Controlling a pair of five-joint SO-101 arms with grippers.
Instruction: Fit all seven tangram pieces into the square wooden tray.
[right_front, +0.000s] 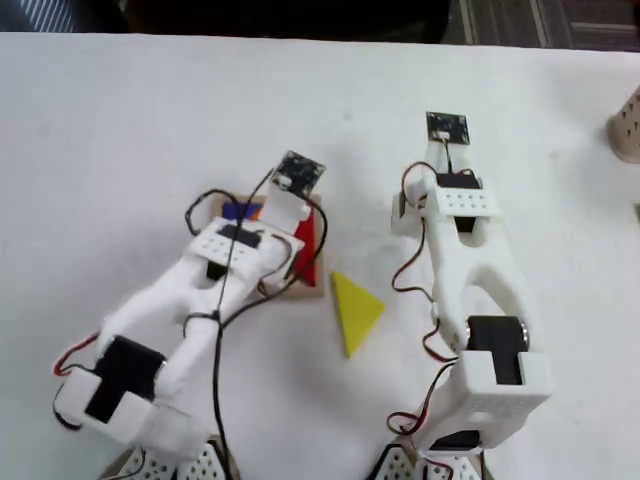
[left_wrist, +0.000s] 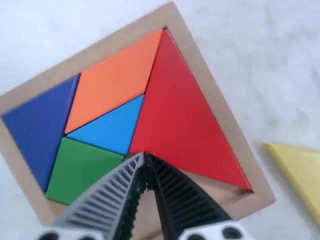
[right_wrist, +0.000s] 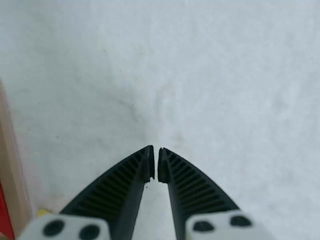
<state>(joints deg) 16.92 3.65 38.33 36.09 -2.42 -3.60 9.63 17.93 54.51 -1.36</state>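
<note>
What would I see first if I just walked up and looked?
The wooden tray full of colours, with a big red triangle next to an orange piece and a green piece, and the left arm's shut fingers hovering over it. Then the yellow triangle, alone on the white table between the two arms.

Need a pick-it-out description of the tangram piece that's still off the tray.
On the white table, find the wooden tray beneath the left arm. Beside it, toward the right arm, a yellow triangle lies flat on the tabletop. It is the only yellow piece and the only one outside the tray; its nearest neighbour, the red triangle, sits inside.
</note>
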